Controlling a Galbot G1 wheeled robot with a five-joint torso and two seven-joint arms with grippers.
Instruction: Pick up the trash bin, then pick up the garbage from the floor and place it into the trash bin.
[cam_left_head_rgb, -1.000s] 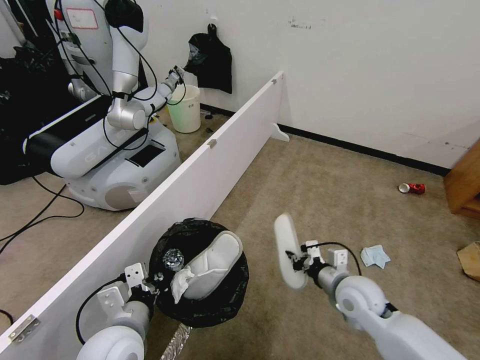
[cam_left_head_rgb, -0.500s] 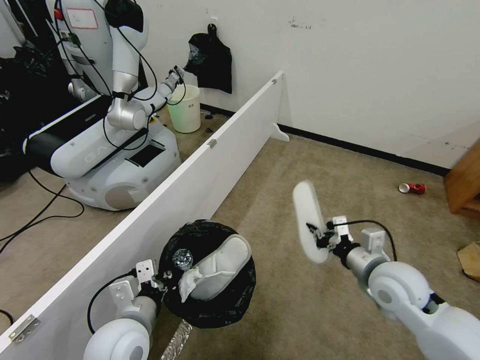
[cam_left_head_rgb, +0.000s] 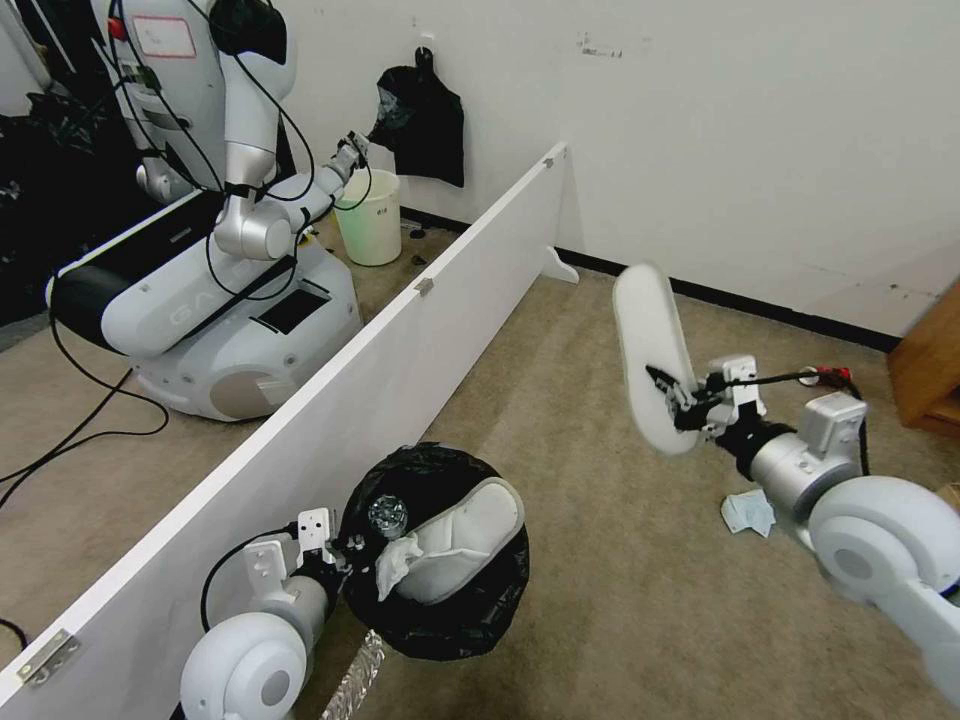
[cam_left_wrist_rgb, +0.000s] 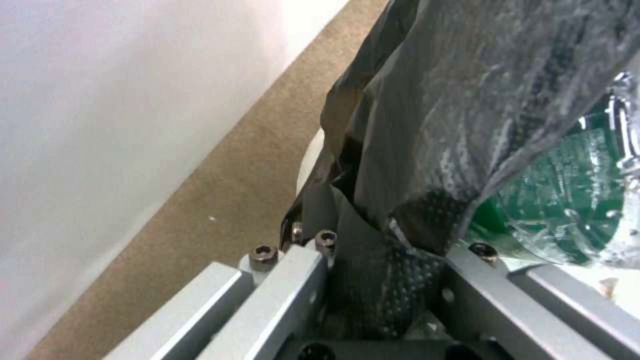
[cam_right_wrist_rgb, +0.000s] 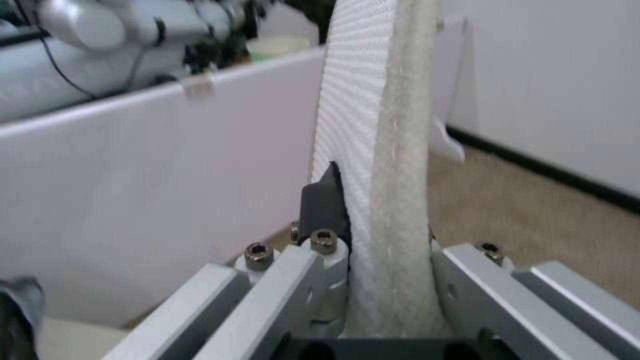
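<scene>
Moved since earlier: right gripper (cam_left_head_rgb: 688, 408) has risen and swung out to the right with its slipper (cam_left_head_rgb: 652, 355), farther from the bin than a second ago; the trash bin (cam_left_head_rgb: 440, 610) has edged slightly right in the head view.
Right gripper: jaws clamped on the lower end of the white slipper, which stands nearly upright above the carpet (cam_left_head_rgb: 600, 600), well clear of it.
Left gripper (cam_left_head_rgb: 338, 552): jaws closed on the black bag folded over the bin's rim, holding the bin just beside the white partition board (cam_left_head_rgb: 400, 370).
Bin contents: another white slipper (cam_left_head_rgb: 455, 545), white tissue (cam_left_head_rgb: 395, 556) and a clear bottle (cam_left_head_rgb: 387, 514).
Left on floor: light-blue face mask (cam_left_head_rgb: 748, 512) near the right arm; red can (cam_left_head_rgb: 835, 375) farther off, toward the wall.
Step in hand: carrying the second slipper; it is not yet over the bin.
Next move calls for: bringing the slipper across above the bin's open mouth, toe down, before the jaws part, since the first slipper already takes much of the opening.
</scene>
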